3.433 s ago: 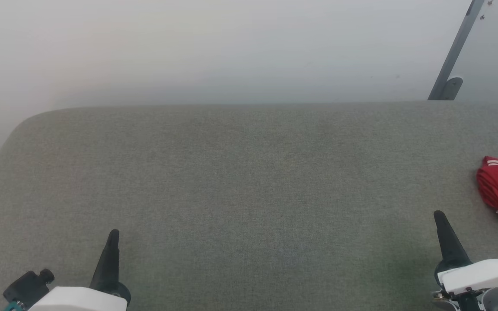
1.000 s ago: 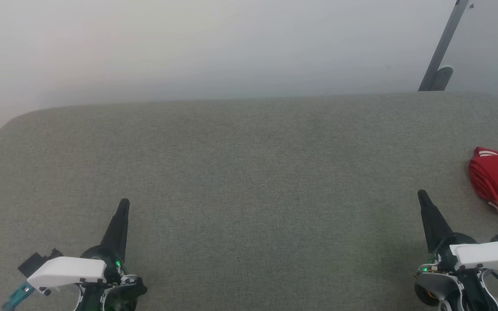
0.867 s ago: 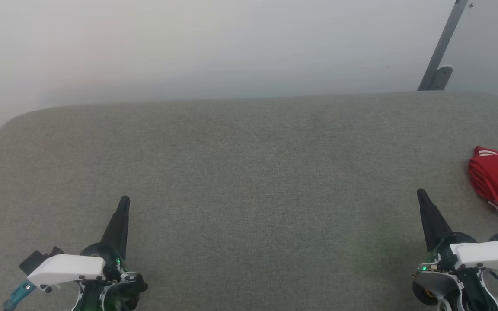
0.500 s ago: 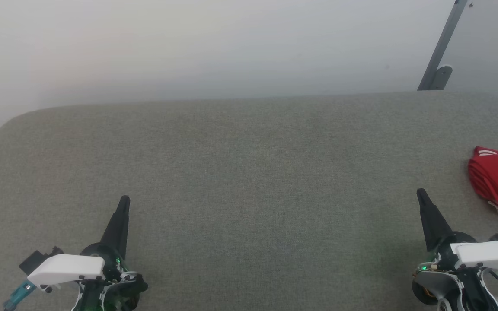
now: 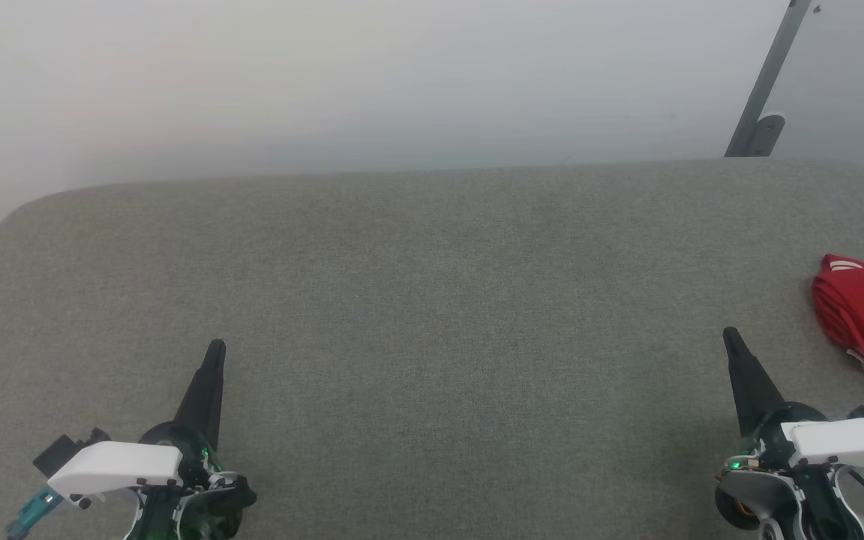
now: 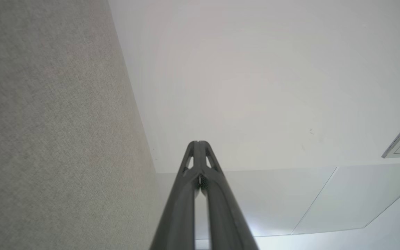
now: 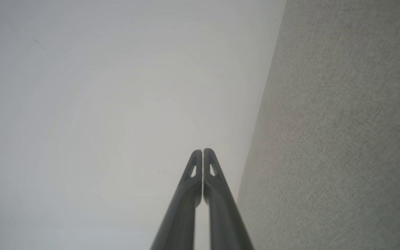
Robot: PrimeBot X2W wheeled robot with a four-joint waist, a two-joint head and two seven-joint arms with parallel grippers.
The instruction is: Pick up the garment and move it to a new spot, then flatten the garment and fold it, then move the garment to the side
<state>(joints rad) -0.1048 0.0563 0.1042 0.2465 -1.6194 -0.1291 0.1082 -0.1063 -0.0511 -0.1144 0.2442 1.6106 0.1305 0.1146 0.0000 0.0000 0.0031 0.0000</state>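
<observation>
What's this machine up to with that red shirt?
A two-armed robot faces a grey fabric-covered surface. A red jersey lies in a folded bundle at its right edge. The left end effector and the right end effector are both shut and empty, apart from the jersey.

**Open run across the middle, blocked at far right**

The grey fabric surface (image 5: 432, 285) gives free passage from its left edge rightward, up to the bunched garment (image 5: 863, 319) at the right edge. A wall (image 5: 402, 75) and a slanted metal strut (image 5: 766, 82) close the far side.
</observation>
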